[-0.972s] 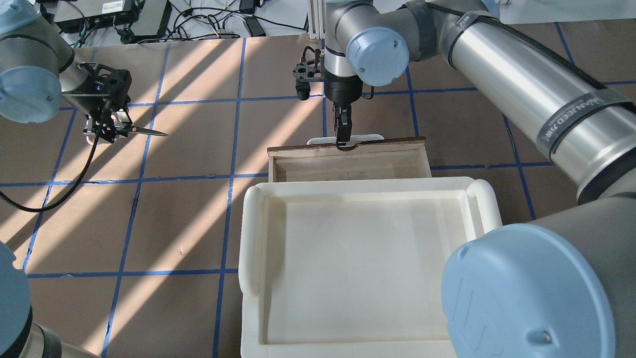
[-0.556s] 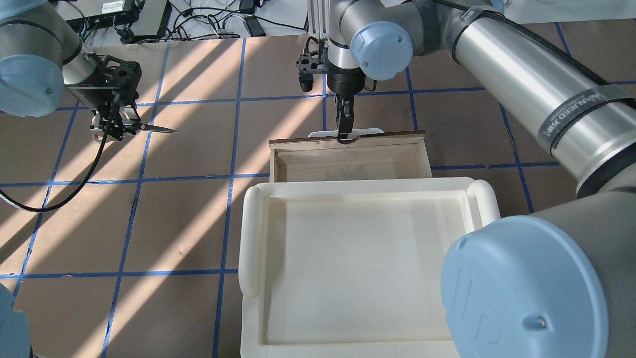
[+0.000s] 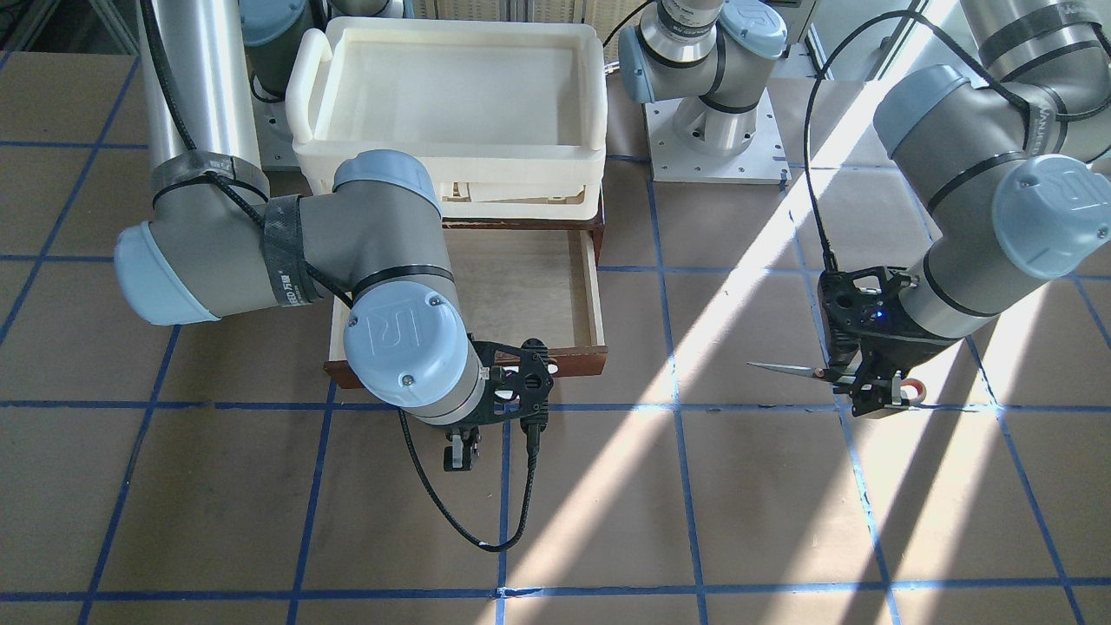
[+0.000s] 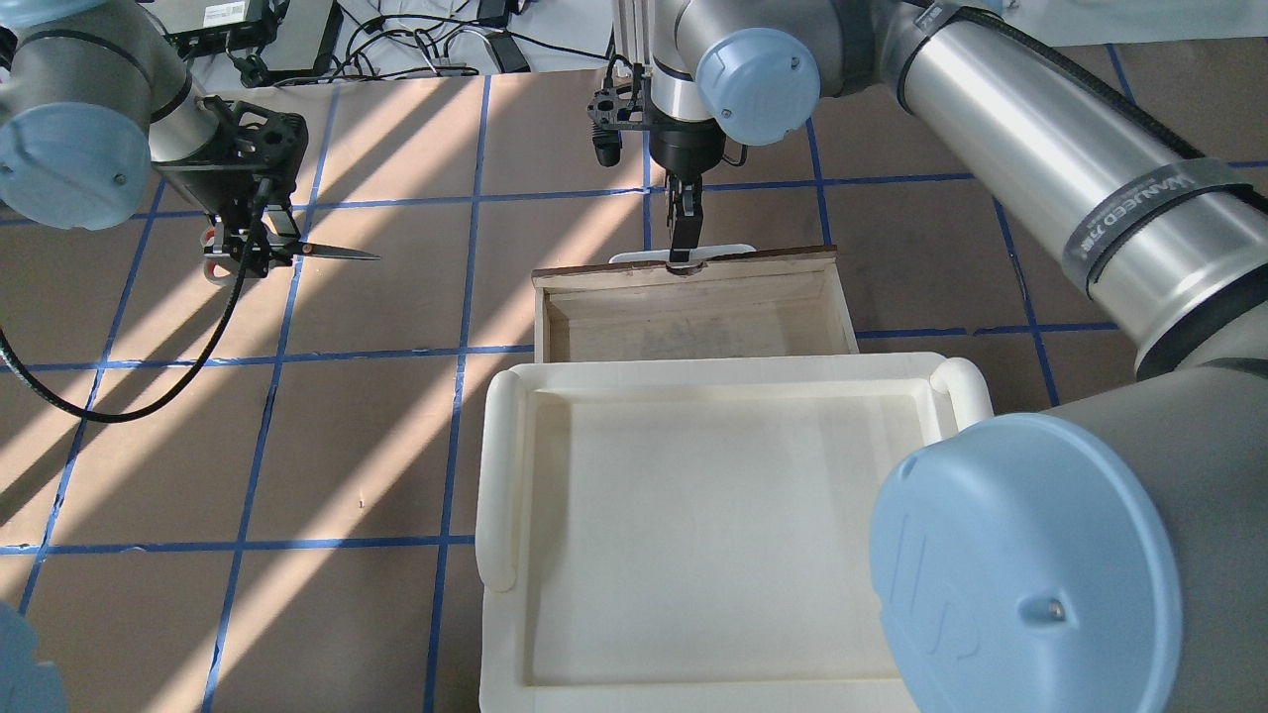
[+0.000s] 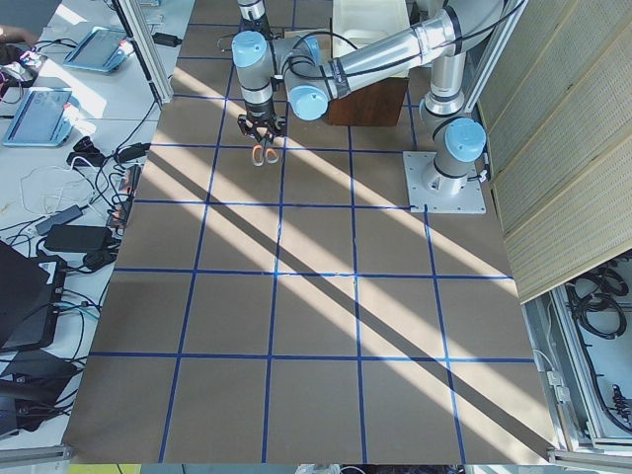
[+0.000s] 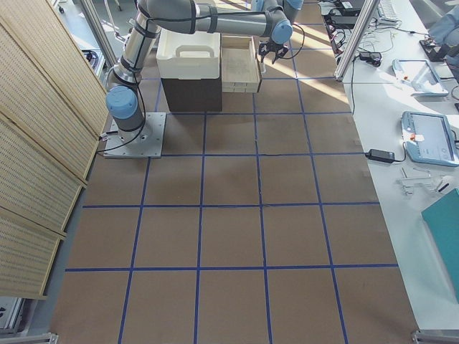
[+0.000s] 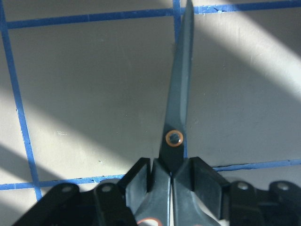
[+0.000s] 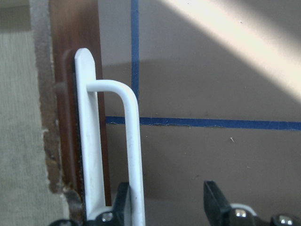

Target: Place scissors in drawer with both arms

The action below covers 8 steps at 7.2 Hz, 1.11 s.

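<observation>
Right pincer (image 4: 681,259) astride handle (image 8: 133,141), drawer (image 4: 543,319) open

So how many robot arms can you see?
2. The left arm is off to the side, holding the scissors. The right arm reaches to the handle of the drawer.

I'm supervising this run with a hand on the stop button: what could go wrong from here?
1. The right gripper is open around the white handle, which sits beside one finger only; it could slip off.
2. The left gripper pinches the scissors near the pivot, blades jutting toward the drawer; the tip might strike its wall or the right arm standing over the front.
</observation>
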Available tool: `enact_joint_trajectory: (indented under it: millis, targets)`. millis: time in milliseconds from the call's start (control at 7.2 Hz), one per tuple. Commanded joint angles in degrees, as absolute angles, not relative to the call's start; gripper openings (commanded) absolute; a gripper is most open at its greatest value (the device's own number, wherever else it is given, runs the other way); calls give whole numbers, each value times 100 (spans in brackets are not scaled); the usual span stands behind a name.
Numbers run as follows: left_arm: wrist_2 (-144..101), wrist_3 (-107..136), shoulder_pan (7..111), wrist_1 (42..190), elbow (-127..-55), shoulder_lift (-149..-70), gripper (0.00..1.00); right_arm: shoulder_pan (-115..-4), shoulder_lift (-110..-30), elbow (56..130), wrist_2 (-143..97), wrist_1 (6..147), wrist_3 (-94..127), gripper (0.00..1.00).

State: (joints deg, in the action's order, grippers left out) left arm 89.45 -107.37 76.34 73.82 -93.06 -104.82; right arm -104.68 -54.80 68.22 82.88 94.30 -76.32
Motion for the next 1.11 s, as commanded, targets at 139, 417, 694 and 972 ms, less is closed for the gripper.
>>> enact_joint_trajectory:
  millis: [139, 417, 694, 972]
  targets:
    - [8947, -10531, 7733, 7426, -9325, -10433, 0, -10398, -5510, 6776, 8192, 9422, -7489, 100]
    - [8965, -10240, 7910, 7427, -9325, -10424, 0, -10048, -6009, 6776, 8244, 9448, -7192, 100]
    - [8947, -9961, 8076, 7531, -9334, -10380, 0, -9748, -6528, 6907, 8314, 9396, -6537, 100]
    - [8895, -8926, 8908, 7524, -9334, -10275, 0, -9668, -7343, 7572, 8314, 9369, -4955, 100]
